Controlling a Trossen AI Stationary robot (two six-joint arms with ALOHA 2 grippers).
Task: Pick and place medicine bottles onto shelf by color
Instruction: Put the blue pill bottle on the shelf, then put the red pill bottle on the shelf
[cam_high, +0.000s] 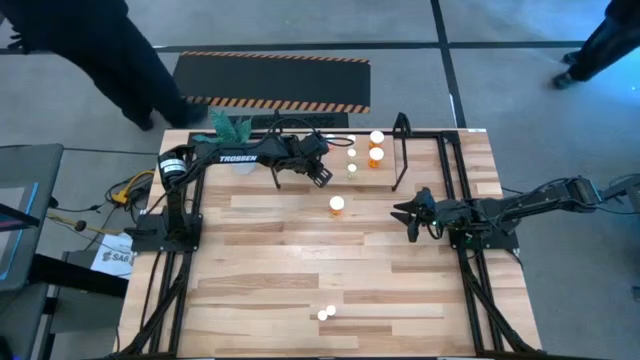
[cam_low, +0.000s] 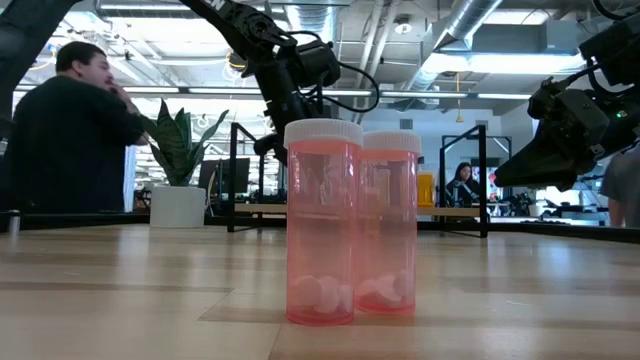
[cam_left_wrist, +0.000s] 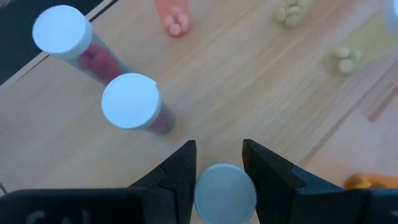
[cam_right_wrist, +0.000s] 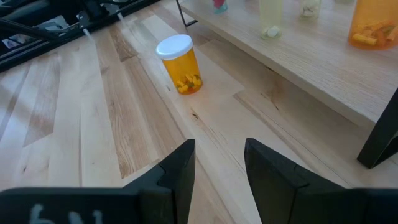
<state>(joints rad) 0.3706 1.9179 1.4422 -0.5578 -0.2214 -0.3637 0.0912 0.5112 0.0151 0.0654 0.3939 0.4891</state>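
The shelf (cam_high: 400, 150) is a black tube frame around a wooden board at the table's far side. On it stand orange bottles (cam_high: 376, 141), greenish bottles (cam_high: 352, 154) and pink bottles (cam_left_wrist: 130, 102). My left gripper (cam_left_wrist: 219, 168) points down over the shelf's left part (cam_high: 320, 176), partly open just above a white-capped bottle (cam_left_wrist: 225, 193) whose body the cap hides. One orange bottle (cam_high: 337, 205) stands on the table in front of the shelf, also in the right wrist view (cam_right_wrist: 179, 62). Two pink bottles (cam_high: 327, 313) stand near the table's near edge. My right gripper (cam_high: 411, 213) is open and empty, right of the orange bottle. My left gripper has the white-capped bottle just below its two fingers (cam_left_wrist: 180, 171), not held, coming from above and pointing down. The bottle stands upright. The cap hides whether the bottle's base rests on the shelf board.
A white pot with a green plant (cam_high: 232, 130) stands at the shelf's left end. A black mat with striped orange edges (cam_high: 272, 82) lies on the floor beyond the table. People (cam_low: 70, 130) stand behind the table. The two near pink bottles (cam_low: 322, 220) fill the low view's middle.
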